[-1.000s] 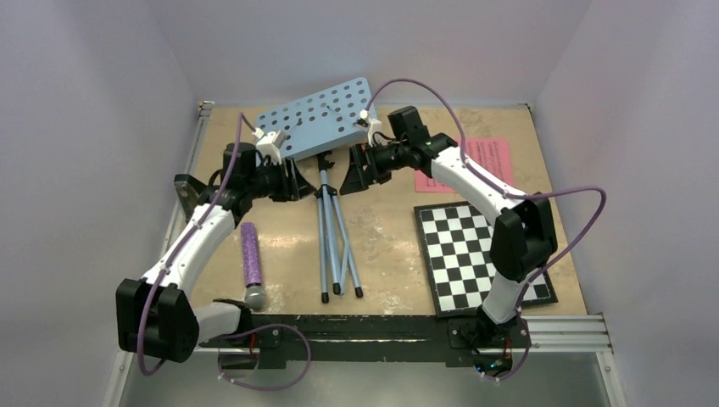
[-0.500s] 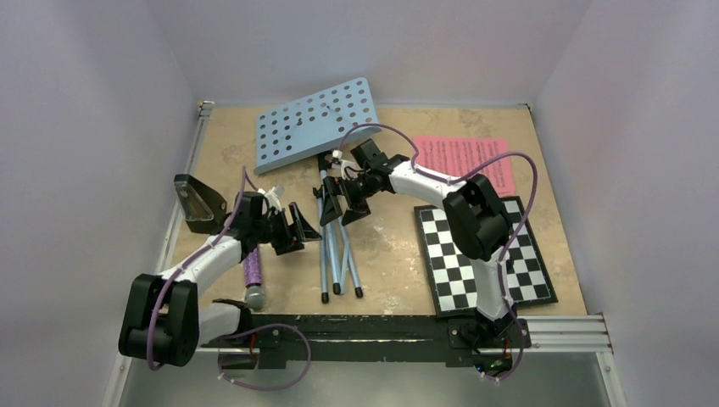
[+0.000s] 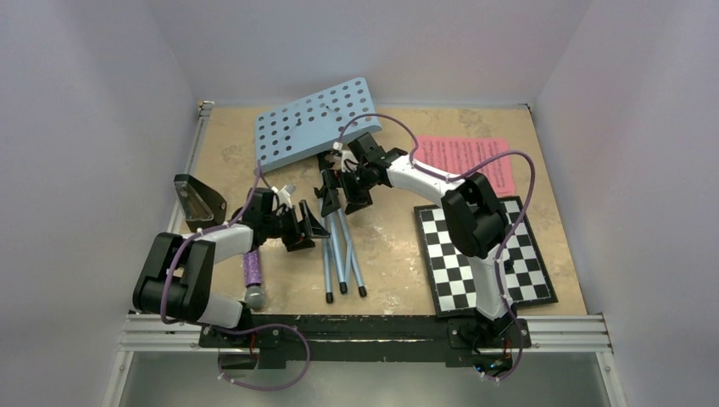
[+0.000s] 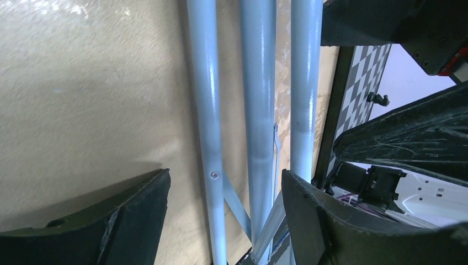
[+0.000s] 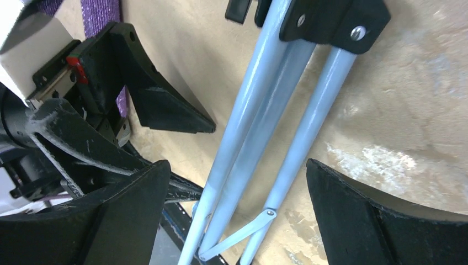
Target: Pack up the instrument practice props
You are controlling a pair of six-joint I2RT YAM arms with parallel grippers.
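Music stand [image 3: 315, 127] legs under spread right pincer [image 3: 341, 201], left pincer [image 3: 314, 231] just beside

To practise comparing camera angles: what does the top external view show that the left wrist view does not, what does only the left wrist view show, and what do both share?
Only top external: the perforated blue desk of the stand, the pink sheet, the black metronome and the purple microphone.
Only left wrist: a small rivet and a thin brace between the tubes.
Both: the three blue legs, the checkered board and the open left hand at the legs.
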